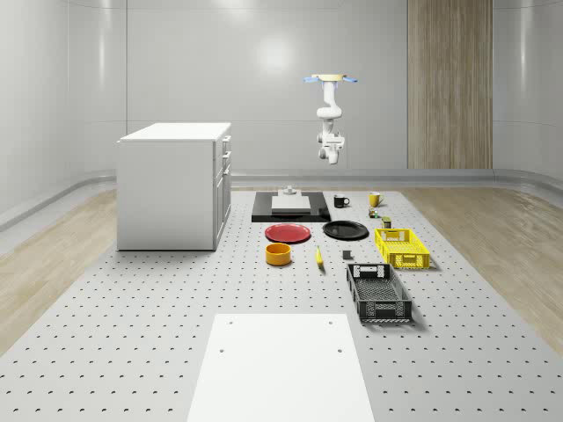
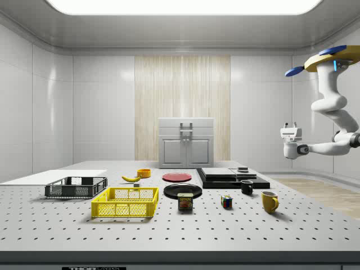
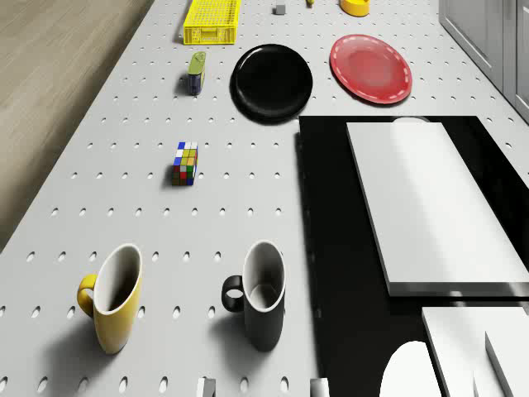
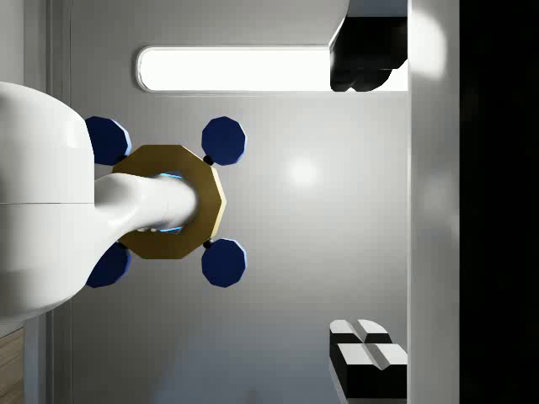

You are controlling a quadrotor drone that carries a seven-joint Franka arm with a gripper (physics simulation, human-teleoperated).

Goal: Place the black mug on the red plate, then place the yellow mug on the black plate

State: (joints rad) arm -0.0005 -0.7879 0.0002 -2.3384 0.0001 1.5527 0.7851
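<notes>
Two mugs, the black mug (image 3: 263, 294) and the yellow mug (image 3: 115, 298), stand upright side by side near the table's (image 3: 124, 190) far edge. Both the red plate (image 3: 371, 69) and the black plate (image 3: 272, 81) are bare. High above the mugs hovers the drone (image 1: 331, 80); its gripper (image 1: 332, 157) holds nothing, fingers seemingly closed.

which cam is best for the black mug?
Drone view: the black mug is closest, upright beside the yellow mug, with its handle and open mouth clear. The whole-scene view and side view show it small, next to the black slab.
</notes>
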